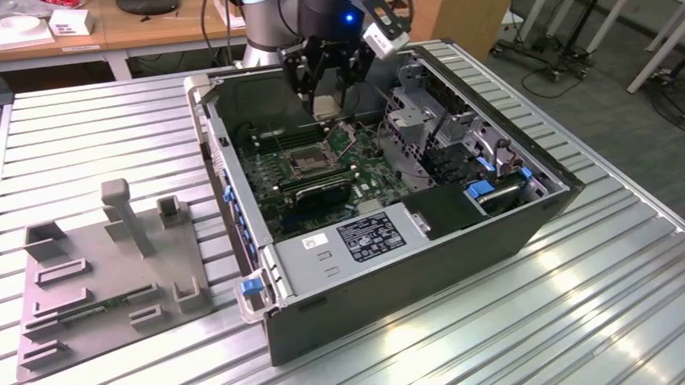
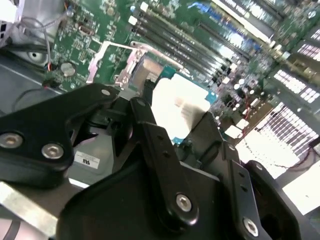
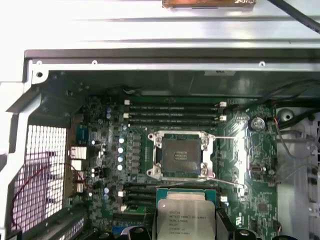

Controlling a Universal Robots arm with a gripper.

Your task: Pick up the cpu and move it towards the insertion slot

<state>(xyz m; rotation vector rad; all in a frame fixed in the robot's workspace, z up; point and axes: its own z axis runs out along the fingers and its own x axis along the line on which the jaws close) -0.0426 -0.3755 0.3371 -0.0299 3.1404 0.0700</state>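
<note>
— Looking at your gripper (image 1: 324,103) in the exterior view, what do you see in it?

— You have the cpu (image 3: 186,218) clamped between the black fingers (image 2: 159,150); in the first wrist view its silvery top faces the camera, with a green edge showing along one side. In the second wrist view the same chip (image 2: 181,107) sits bright and flat between the two finger links.

— Where are you holding it?

— You are inside the open computer case (image 1: 535,216), above the motherboard (image 1: 364,164), toward the far wall as the exterior view shows it. The chip is in the air, not touching the board.

— And the insertion slot?

— You can see the insertion slot (image 3: 180,154) in the first wrist view as a dark square with a shiny metal frame, its thin lever (image 3: 227,186) lying beside it. It is near the chip, and the two are apart. Memory slots (image 3: 172,114) run along its other side. In the exterior view the socket (image 1: 310,162) lies nearer the camera than your gripper.
</note>
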